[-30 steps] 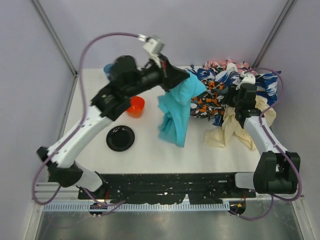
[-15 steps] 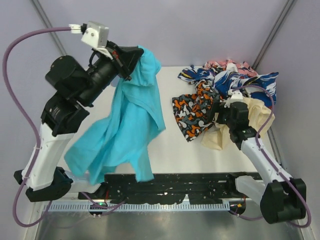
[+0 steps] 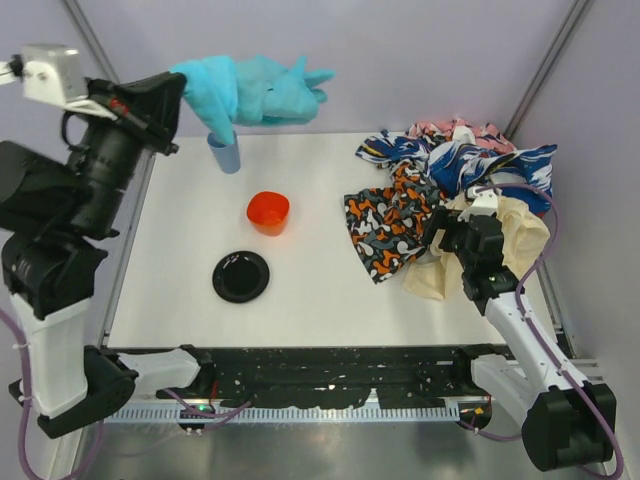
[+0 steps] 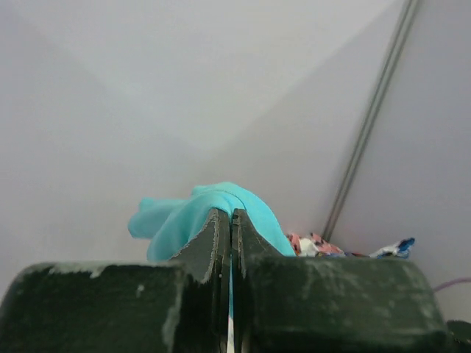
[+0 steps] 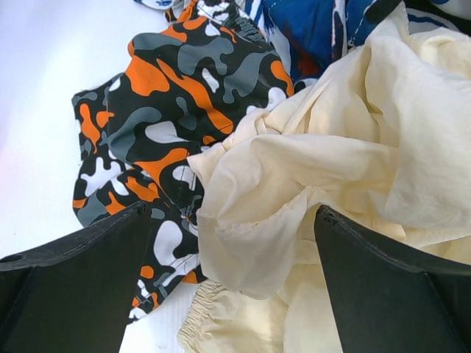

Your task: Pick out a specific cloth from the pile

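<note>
High above the far left edge of the surface, the left gripper is pinching the cloth, its jaws pressed nearly together with only a thin fold of teal between them. The cloth is stretching rightward from that gripper, its long axis roughly level over the blue cup and well apart from the pile on the right. The right gripper is hovering wide open at the pile's cream cloth, holding nothing. Setting the cloth down is looking like the left arm's job.
</note>
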